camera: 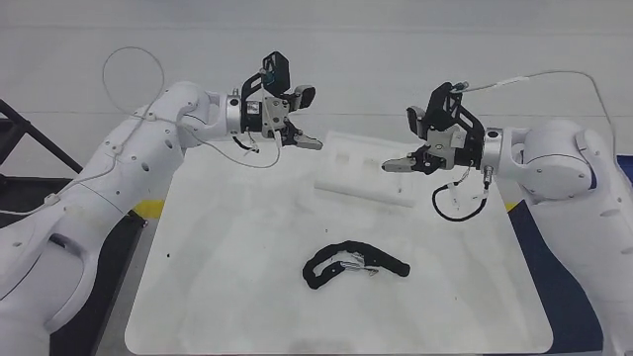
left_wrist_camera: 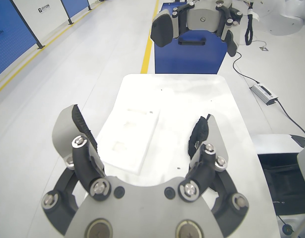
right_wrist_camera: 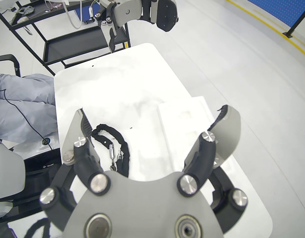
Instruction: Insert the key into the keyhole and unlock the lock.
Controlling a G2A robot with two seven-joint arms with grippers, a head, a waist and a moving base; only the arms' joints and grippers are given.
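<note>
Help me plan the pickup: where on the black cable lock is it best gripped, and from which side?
Probably the sleeved arc of the cable lock, from straight above, jaws across its width: it lies flat on the table, and its small metal parts look harder to pinch.

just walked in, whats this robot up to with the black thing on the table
Nothing is being handled yet. The black cable lock lies on the white table, on the robot's side of it, with small metal pieces, probably the key, against it. The left gripper and right gripper hang above the table at either end of a white foam tray, facing each other, fingers open and empty. No key has been picked up, so the unlocking has not begun.
</note>
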